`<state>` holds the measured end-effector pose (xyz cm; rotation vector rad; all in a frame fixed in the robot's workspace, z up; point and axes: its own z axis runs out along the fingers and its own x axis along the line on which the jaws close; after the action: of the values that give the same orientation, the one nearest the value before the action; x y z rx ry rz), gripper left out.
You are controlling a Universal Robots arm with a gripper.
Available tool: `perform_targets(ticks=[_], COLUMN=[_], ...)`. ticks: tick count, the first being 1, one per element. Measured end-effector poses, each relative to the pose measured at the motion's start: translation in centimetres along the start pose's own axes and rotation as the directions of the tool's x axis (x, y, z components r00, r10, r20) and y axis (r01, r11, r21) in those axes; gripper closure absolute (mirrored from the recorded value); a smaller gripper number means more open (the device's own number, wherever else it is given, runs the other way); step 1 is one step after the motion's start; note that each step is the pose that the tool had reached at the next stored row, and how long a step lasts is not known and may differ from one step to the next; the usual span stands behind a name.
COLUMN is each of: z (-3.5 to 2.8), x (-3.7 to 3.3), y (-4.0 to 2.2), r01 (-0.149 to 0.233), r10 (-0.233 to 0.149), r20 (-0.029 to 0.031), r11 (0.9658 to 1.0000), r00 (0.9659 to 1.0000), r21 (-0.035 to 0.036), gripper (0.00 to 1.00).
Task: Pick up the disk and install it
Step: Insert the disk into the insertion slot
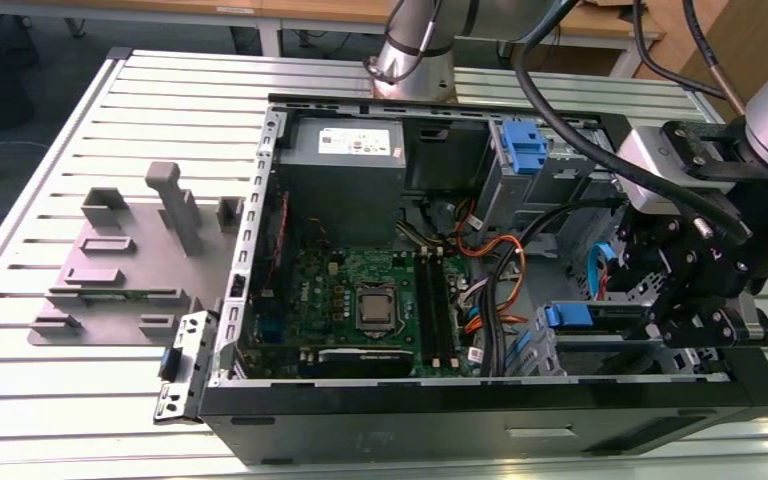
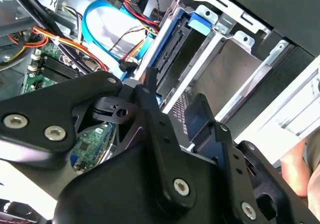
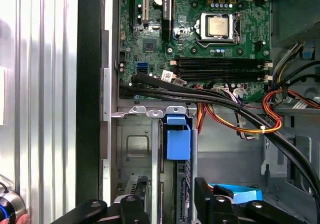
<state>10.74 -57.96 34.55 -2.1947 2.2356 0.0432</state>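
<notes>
The disk (image 1: 582,318) stands on edge in the drive bay at the case's front corner, on the exterior view's right, blue carrier tab toward the motherboard. In the first wrist view its blue tab (image 3: 177,136) lies just past the bay's metal rim; in the second wrist view the disk (image 2: 172,54) runs along the bay wall. My gripper (image 1: 648,318) reaches into the case from the right side and is open around the disk's rear end, one black finger on each side (image 3: 172,204) (image 2: 176,109).
The open computer case (image 1: 491,395) lies on a slatted metal table. Inside are the motherboard (image 1: 357,300), a grey power supply (image 1: 344,150), a blue bracket (image 1: 524,145) and cable bundles (image 3: 210,102) crossing near the bay. A grey fixture (image 1: 131,260) sits left. A hand (image 2: 300,169) is nearby.
</notes>
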Motion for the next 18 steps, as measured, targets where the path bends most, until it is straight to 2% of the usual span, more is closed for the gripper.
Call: perform_targets(ticks=[9, 18], z=[0.22, 0.21], x=[-0.37, -0.41], y=[0.0, 0.01], r01=[0.0, 0.0], r10=[0.0, 0.0], r20=[0.0007, 0.0006], r11=[1.0, 1.0], r00=[1.0, 1.0], r21=[0.0, 0.0], gripper=[0.51, 0.51])
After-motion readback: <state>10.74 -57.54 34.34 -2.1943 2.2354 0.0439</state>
